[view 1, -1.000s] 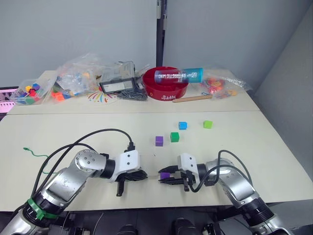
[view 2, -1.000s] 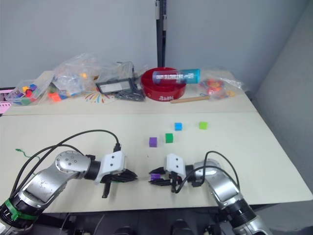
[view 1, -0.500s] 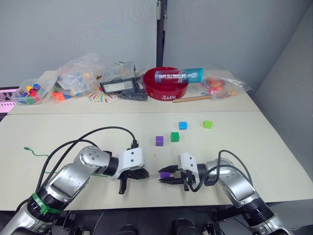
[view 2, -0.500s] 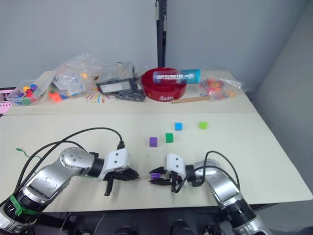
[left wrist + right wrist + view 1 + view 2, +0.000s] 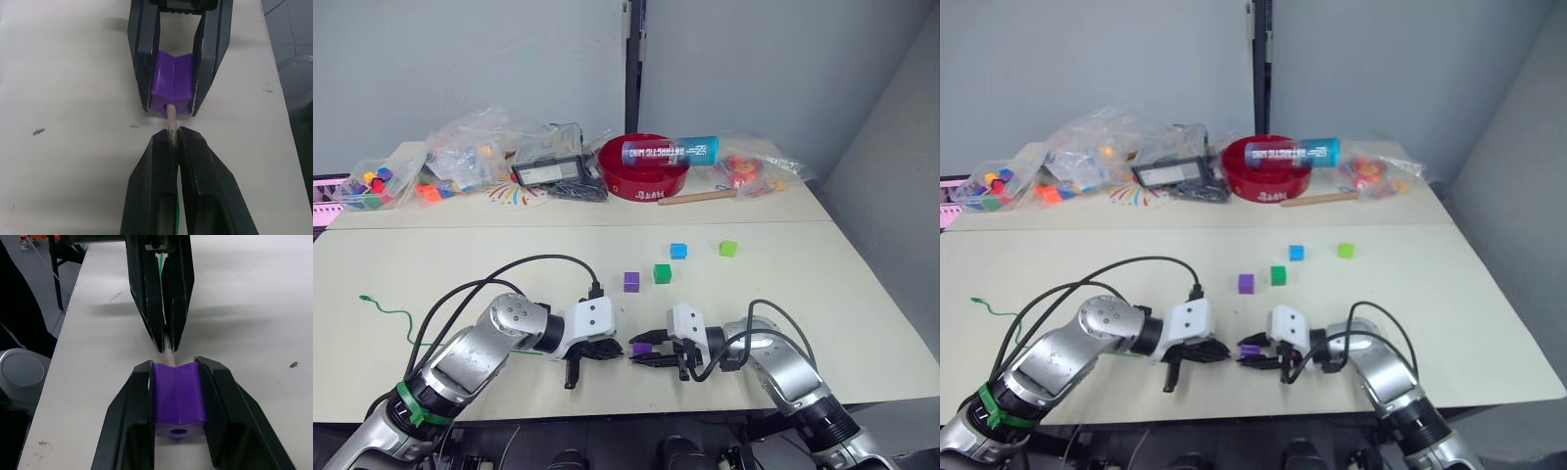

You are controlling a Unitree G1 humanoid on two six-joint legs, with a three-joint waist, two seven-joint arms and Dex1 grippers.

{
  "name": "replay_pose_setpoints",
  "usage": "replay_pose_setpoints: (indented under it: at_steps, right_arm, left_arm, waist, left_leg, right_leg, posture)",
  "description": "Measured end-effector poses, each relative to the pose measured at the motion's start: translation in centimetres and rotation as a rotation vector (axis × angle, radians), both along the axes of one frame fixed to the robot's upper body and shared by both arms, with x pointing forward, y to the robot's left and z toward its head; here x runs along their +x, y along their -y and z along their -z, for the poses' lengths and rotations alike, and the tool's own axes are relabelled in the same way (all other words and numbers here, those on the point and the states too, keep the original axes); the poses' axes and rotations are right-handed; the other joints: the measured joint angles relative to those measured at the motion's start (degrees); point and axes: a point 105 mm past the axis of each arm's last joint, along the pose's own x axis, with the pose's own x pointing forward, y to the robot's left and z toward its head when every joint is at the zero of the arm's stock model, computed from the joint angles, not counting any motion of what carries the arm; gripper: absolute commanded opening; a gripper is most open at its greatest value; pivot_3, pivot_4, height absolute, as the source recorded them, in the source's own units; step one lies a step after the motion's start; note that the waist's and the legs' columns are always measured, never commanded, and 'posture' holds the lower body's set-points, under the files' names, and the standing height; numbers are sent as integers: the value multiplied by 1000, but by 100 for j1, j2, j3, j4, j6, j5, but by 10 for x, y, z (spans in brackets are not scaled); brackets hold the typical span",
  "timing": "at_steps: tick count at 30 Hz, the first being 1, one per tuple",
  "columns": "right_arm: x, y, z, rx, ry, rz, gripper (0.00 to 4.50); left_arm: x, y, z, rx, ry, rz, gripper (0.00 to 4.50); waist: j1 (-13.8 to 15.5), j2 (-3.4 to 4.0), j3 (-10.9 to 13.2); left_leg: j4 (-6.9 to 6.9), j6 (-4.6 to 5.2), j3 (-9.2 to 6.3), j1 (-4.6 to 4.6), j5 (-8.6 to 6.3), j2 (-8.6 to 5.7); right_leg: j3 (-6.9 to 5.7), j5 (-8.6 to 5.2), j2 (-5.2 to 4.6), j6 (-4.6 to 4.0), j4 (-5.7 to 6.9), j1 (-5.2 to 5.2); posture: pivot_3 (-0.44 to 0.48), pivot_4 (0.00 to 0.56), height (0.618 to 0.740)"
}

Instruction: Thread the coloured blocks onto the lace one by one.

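Observation:
My right gripper (image 5: 173, 363) is shut on a purple block (image 5: 177, 399), held just above the table near its front edge. My left gripper (image 5: 175, 135) is shut on the lace's pale stiff tip (image 5: 171, 117), which touches the hole of that purple block (image 5: 171, 83). The two grippers meet tip to tip (image 5: 626, 351). The thin green lace (image 5: 382, 309) trails off to the left across the table. Farther back lie another purple block (image 5: 631, 282), a dark green block (image 5: 663, 273), a light blue block (image 5: 678, 251) and a lime green block (image 5: 729, 249).
At the back stand a red bowl (image 5: 646, 174) with a blue tube (image 5: 671, 152) across it, a wooden stick (image 5: 700, 197), a black device (image 5: 548, 168) and plastic bags of toy pieces (image 5: 460, 157). Black cables (image 5: 509, 274) loop over my left arm.
My left gripper has moved to the right with the lace, closing the gap until the tip reaches the purple block. The right gripper has stayed in place.

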Motion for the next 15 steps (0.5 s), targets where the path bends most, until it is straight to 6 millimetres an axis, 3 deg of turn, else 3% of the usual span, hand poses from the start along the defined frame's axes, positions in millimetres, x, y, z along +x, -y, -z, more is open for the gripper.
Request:
replay_pose_setpoints:
  at_steps: [11,15]
  right_arm:
    - [0,-1,0,-24,9,2,741]
    - [2,0,1,-33,15,13,741]
  left_arm:
    - [7,17,11,-70,-31,9,0]
    - [10,13,15,-82,-39,-23,1293]
  waist:
    - [36,4,-3]
    - [19,3,-2]
  left_leg:
    - [3,0,-2,32,0,-4]
    - [1,2,-1,70,-2,-2]
  right_leg:
    - [-1,2,-3,4,-12,45]
    - [-1,-23,-1,45,-23,87]
  posture:
    - [0,150,740]
    - [0,150,740]
